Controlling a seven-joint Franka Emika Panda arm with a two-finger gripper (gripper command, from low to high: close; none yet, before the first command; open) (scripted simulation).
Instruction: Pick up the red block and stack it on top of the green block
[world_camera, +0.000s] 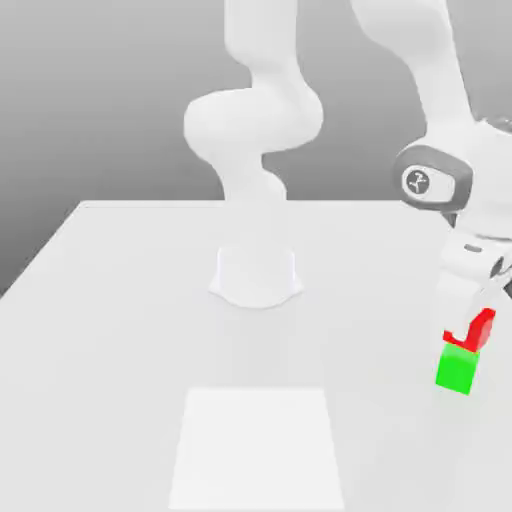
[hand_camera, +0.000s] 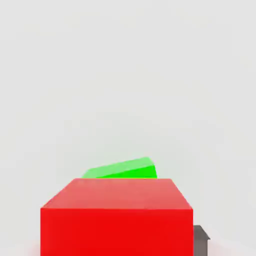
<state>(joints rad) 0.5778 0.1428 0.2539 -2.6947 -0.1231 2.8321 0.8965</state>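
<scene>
The gripper (world_camera: 478, 305) hung near the desk's (world_camera: 120, 330) edge at the exterior view's right, w/ the red block (world_camera: 473, 331) at its fingertips; whether the fingers gripped it or stood apart couldn't be told. The red block, a small matte cube, was above the green block (world_camera: 457, 369), a cube of approx. the same size, plain-faced. 1 dark grey finger pad (hand_camera: 201, 239) showed just beside the red block. Desk surface was smooth, white.

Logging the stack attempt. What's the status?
Hand at the red block. Red block is above green block; can't tell whether the fingers grip it or stand apart. White table around it.
</scene>
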